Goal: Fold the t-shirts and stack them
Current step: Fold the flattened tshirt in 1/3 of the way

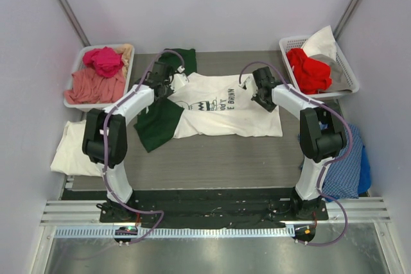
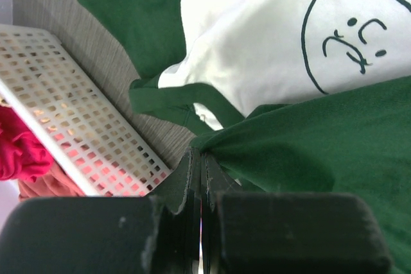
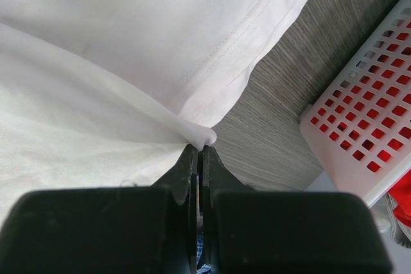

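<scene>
The white t-shirt (image 1: 225, 115) with black cartoon print lies spread at the middle of the mat. Its dark green sleeves and collar are at its left end. The cream t-shirt (image 1: 72, 150) lies at the left edge. My left gripper (image 1: 168, 85) is shut on a fold of the dark green part of the white t-shirt (image 2: 257, 36). My right gripper (image 1: 258, 94) is shut on a pinched edge of the white t-shirt (image 3: 115, 62) near the middle of its right end.
A white basket (image 1: 76, 63) with pink and red garments stands at the far left and shows in the left wrist view (image 2: 83, 145). Another basket (image 1: 347, 62) with red and white garments stands at the far right (image 3: 366, 126). A blue checked cloth (image 1: 347, 162) lies at the right.
</scene>
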`<state>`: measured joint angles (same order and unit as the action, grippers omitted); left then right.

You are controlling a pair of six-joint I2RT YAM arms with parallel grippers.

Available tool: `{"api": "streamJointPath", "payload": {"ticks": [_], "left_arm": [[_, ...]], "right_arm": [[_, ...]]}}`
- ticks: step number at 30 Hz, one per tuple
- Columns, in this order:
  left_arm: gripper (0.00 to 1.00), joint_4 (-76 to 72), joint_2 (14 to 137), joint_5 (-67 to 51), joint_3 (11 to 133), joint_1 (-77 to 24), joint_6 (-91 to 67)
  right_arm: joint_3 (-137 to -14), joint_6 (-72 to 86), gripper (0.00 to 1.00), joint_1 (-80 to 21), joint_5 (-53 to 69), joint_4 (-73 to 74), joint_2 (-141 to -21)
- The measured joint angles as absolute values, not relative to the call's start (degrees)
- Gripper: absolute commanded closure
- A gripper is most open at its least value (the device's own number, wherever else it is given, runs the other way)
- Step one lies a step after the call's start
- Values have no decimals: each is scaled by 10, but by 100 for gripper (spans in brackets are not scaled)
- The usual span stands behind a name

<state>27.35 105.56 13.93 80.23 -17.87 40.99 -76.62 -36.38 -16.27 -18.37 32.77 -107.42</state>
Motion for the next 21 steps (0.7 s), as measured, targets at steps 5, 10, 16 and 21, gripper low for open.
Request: {"api": "streamJointPath", "payload": {"ticks": [5,10,16,21], "left_arm": [[100,271,1096,146,829,-180,410],[100,270,1122,154,860,-192,410],[100,267,1126,161,878,-210,410],[83,267,1127,172,879,-219,411]], "right_arm": [[-766,-364,99,-163,-184,326,-1074],[-765,-364,99,-163,-184,324,-1074],[-760,-364,99,-163,-184,319,-1075],[-755,-363,99,-163,-186,316,-1079]]}}
